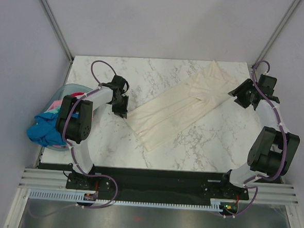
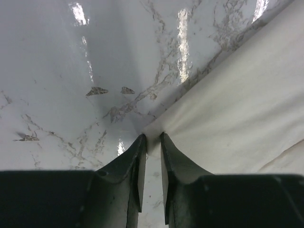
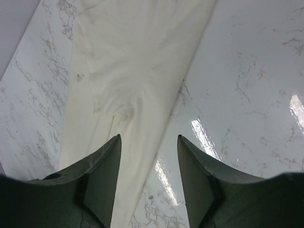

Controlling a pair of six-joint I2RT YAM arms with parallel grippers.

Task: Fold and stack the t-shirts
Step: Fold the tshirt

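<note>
A cream-white t-shirt point(image 1: 183, 108) lies folded into a long strip running diagonally across the marble table point(image 1: 217, 144). My left gripper point(image 1: 123, 112) sits low at the strip's near-left corner. In the left wrist view its narrow jaws point(image 2: 153, 138) are closing on that corner of the t-shirt point(image 2: 237, 95), and creases fan out from the tips. My right gripper point(image 1: 239, 98) hovers beside the strip's far right end. It stands open point(image 3: 148, 137) above the t-shirt's point(image 3: 133, 71) edge, with nothing between its fingers. Bright blue point(image 1: 42, 130) and pink point(image 1: 53, 107) t-shirts hang from the basket.
A pale blue plastic basket point(image 1: 65, 90) sits at the table's left edge behind the left arm, with clothes spilling over it. Grey walls and metal frame posts point(image 1: 54, 23) close in the table's back and sides.
</note>
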